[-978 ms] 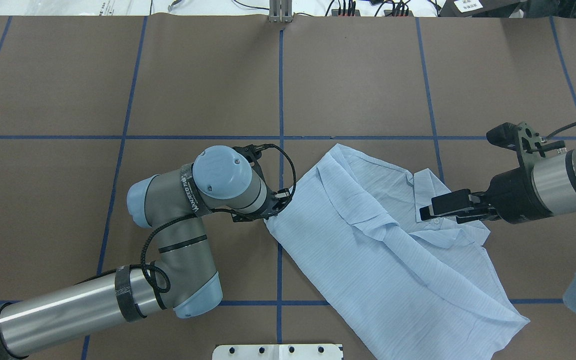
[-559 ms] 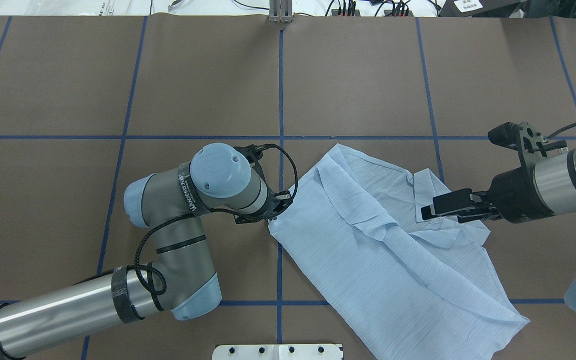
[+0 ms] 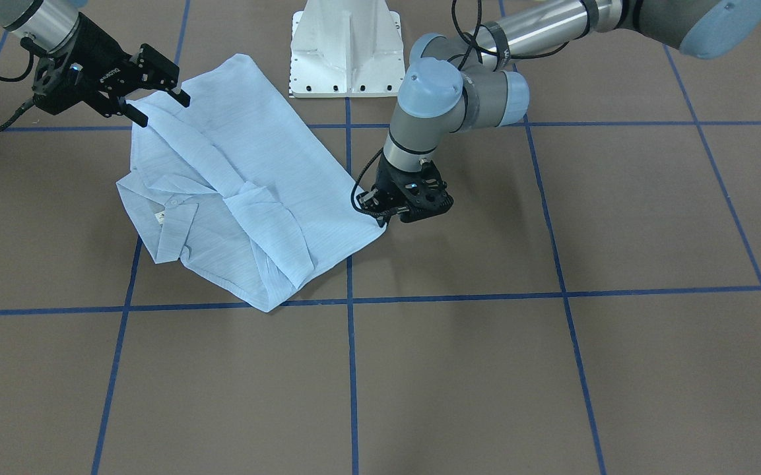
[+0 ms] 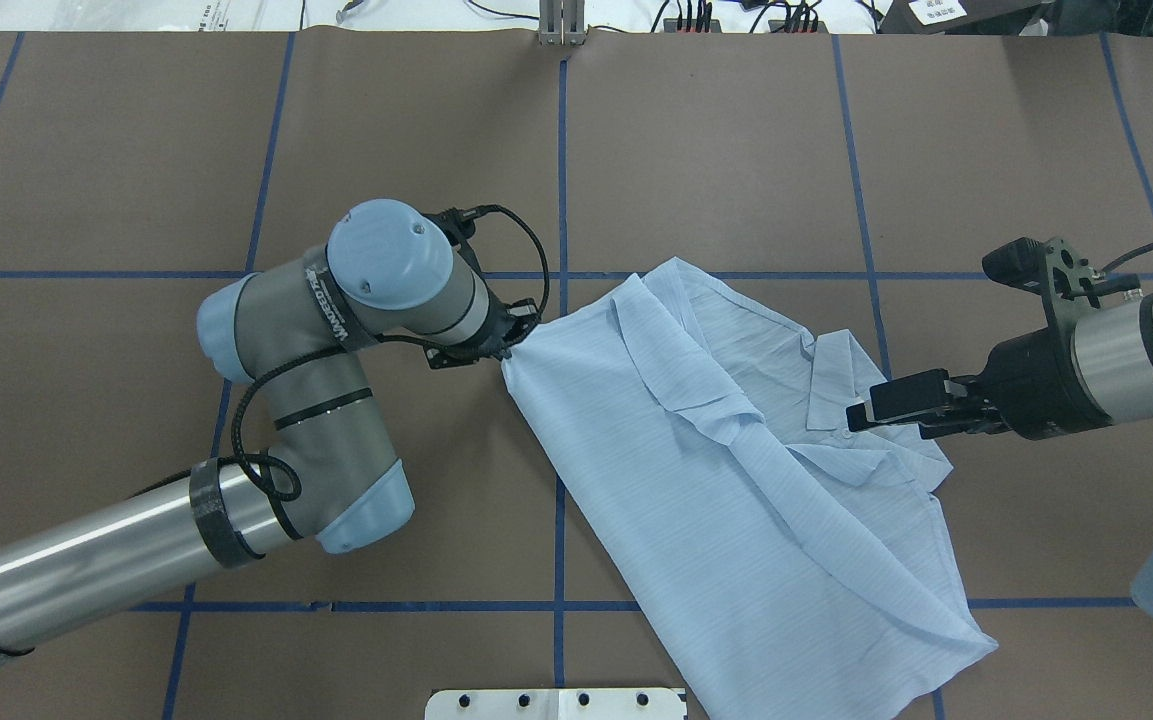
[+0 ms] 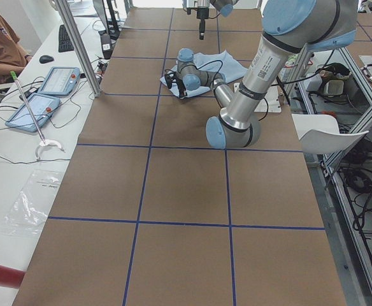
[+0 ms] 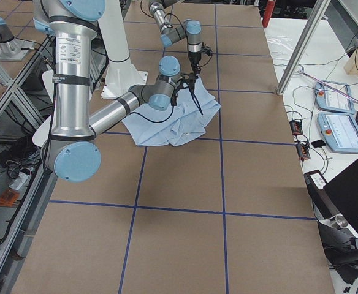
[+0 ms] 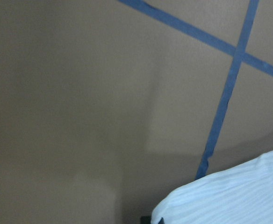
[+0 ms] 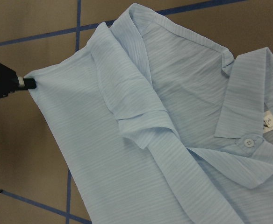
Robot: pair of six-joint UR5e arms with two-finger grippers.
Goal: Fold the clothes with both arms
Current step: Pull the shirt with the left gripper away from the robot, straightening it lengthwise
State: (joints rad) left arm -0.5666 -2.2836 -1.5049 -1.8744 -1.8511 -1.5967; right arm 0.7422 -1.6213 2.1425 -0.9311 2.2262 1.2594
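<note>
Left gripper point(image 4: 510, 343): jaws clamped on one corner of the light blue shirt point(image 4: 736, 500), which is drawn to a stretched point at the pinch. From there the cloth spreads flat over the brown table point(image 4: 736, 150) toward the right gripper point(image 4: 858, 417). Right gripper: fingers apart, gripping nothing, poised over the collar point(image 4: 831, 375) end. Whether it touches the cloth cannot be told.

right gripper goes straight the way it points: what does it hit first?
Most likely the shirt, near its collar; the right gripper points down across it. Depth is unclear.
</note>
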